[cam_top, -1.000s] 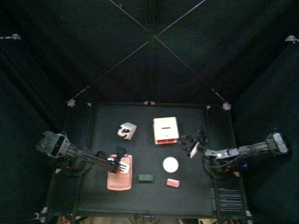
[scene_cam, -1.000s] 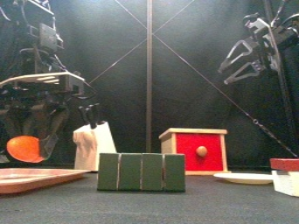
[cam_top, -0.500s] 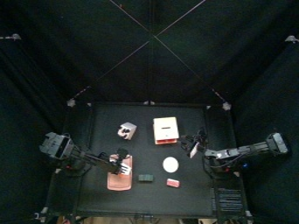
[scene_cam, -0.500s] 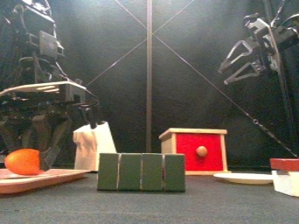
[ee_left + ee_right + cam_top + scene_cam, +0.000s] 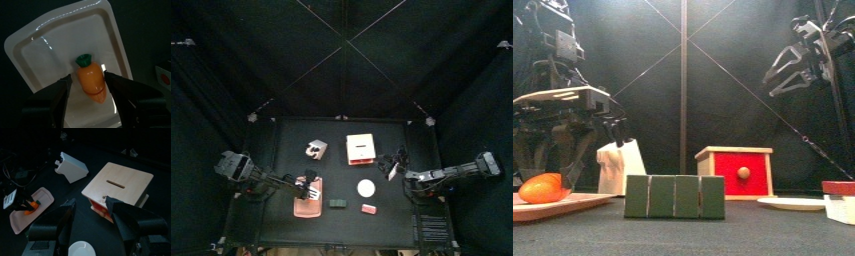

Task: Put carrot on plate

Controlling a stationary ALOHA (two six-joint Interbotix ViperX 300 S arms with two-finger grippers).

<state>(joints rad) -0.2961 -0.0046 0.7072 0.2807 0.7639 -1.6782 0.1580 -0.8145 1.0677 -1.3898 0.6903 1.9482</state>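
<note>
The orange carrot [image 5: 91, 82] with a green top lies on the pinkish rectangular board [image 5: 47, 55] at the table's front left; it shows in the front view [image 5: 543, 187] too. My left gripper [image 5: 561, 135] hangs just above it, open, with a jaw on either side of the carrot and neither touching it. It shows in the top view [image 5: 305, 185]. The small white round plate [image 5: 368, 188] lies right of the board, low at the right in the front view [image 5: 794, 203]. My right gripper [image 5: 787, 65] is raised at the right, open and empty.
A white-and-red box [image 5: 361, 148] stands behind the plate. A white angular object [image 5: 620, 165] stands behind the board. A green block [image 5: 675, 196] sits at the front middle and a small red-and-white block [image 5: 369, 209] at the front right.
The carrot, held above the board a second ago, now lies on the board. My left gripper has opened and come down a little. The right arm has not moved.
</note>
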